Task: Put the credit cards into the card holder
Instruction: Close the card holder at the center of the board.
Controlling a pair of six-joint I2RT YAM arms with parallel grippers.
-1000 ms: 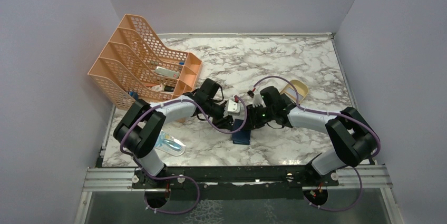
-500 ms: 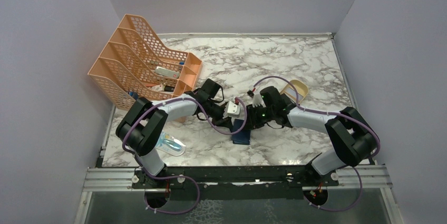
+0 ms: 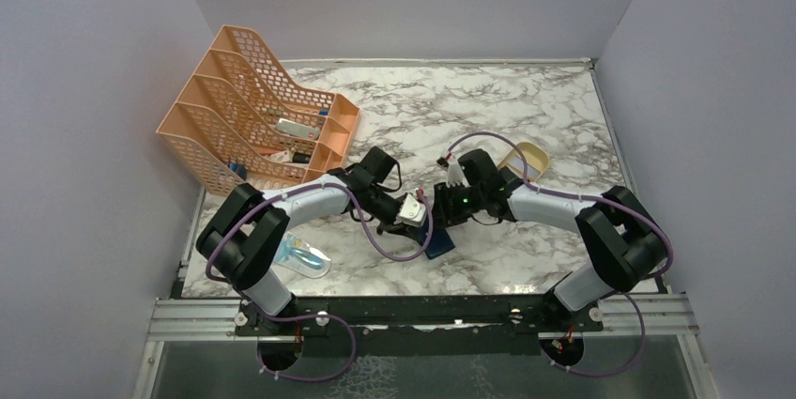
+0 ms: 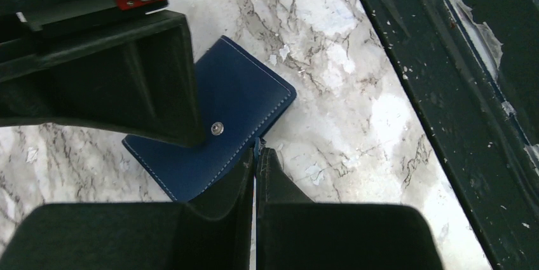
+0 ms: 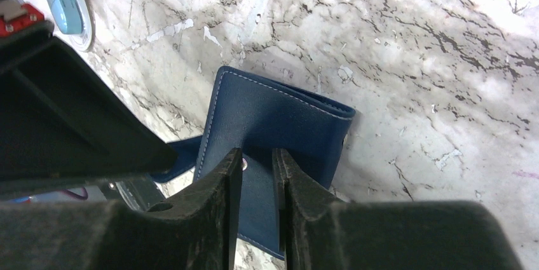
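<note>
The navy holder [image 4: 238, 92] lies on the marble table [image 4: 356, 111] near its front edge, between both arms. The left tool [image 4: 255, 155] is pinched together on its edge. The right tool [image 5: 257, 165] is slightly open over the holder beside the snap [image 4: 217, 129].

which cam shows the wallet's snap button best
Left wrist: the snap button shows plainly on the card holder. Right wrist gives only a glimpse of it; top external shows just a corner of the holder, no button.

Plain pale lilac walls [image 3: 84, 61] on three sides of a grey-veined white marble tabletop [image 3: 488, 99], under soft even light
</note>
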